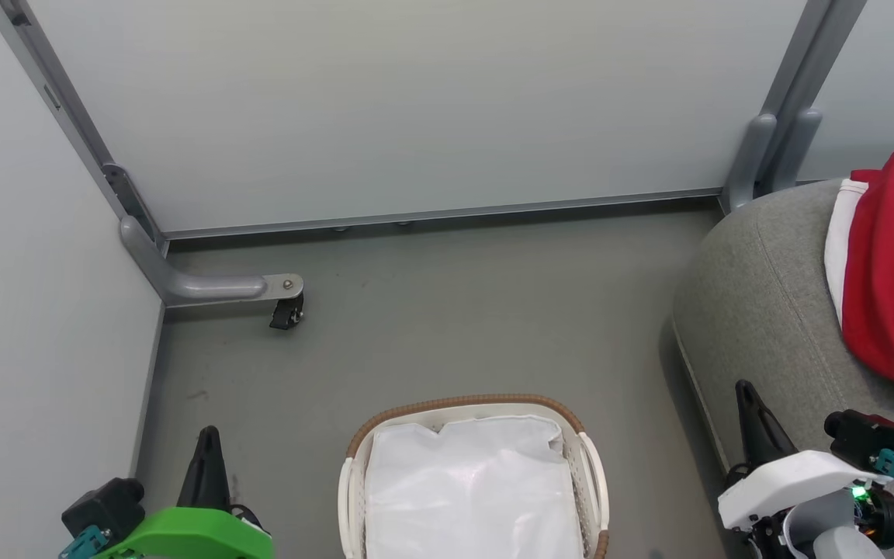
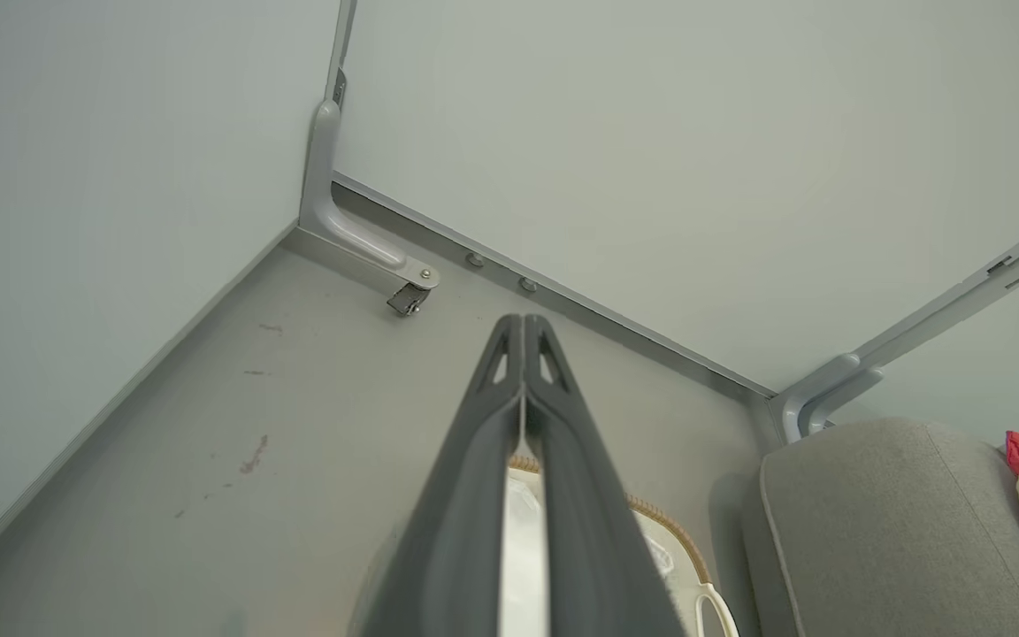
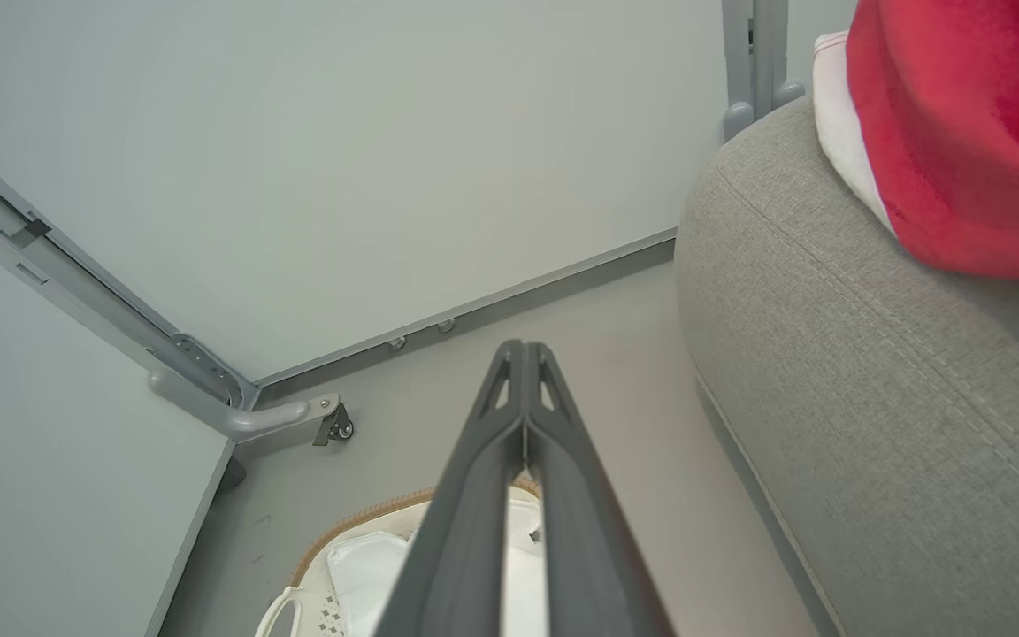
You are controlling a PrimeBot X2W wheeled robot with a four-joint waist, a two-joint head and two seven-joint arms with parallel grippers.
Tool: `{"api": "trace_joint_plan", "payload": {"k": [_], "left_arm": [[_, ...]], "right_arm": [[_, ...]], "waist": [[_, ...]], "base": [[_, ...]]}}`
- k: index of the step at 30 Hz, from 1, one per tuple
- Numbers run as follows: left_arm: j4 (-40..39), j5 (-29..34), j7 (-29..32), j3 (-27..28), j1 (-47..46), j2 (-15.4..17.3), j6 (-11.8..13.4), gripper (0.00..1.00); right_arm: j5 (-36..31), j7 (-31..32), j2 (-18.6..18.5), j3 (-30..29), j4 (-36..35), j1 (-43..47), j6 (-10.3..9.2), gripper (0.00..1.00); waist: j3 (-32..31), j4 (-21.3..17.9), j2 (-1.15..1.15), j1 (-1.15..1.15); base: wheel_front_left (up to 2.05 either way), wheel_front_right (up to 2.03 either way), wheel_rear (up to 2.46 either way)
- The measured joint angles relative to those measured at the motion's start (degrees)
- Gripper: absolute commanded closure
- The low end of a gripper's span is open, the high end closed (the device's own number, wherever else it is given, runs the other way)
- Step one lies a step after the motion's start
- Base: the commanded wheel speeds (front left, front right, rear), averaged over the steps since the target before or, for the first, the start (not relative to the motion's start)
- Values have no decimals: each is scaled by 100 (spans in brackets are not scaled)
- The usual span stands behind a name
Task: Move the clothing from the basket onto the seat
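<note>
The grey floor (image 1: 455, 310) carries the white slatted basket (image 1: 462, 401) with its brown woven rim at the near middle, and a white liner (image 1: 470, 489) lies inside it. To the right, apart from the basket, stands the rounded grey seat (image 1: 757, 310). The red clothing (image 1: 893, 287), with a white panel, lies on top of the seat towards its far right side. At the far left, a partition's grey foot with a small black caster (image 1: 286, 313) rests on the floor, which bears a few faint scuff marks (image 2: 253, 453).
</note>
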Motion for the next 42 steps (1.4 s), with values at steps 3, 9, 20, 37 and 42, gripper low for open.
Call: {"api": "trace_joint_plan", "payload": {"k": [3,9,20,37,42], "left_arm": [[-24,-252,91,44,-5,0,-40,100],[-58,-753,224,141,-26,0,-55,100],[-138,-1600,479,290,-130,0,-116,100],[-234,-2649,784,471,-222,0,-187,100],[-256,-2942,858,522,-261,0,-197,100]], "right_arm": [[312,73,-1,-11,-36,0,0,100],[890,212,-3,-36,-94,0,0,100],[1908,455,-10,-91,-211,0,0,100],[3142,761,-20,-163,-337,-2,0,100],[3496,846,-21,-182,-374,-3,0,100]], "waist": [[-2,-6,0,0],[-7,-18,0,0],[-15,-40,0,0],[-28,-72,0,0],[-32,-82,0,0]], "base": [[0,0,0],[0,0,0],[0,0,0],[0,0,0],[0,0,0]]}}
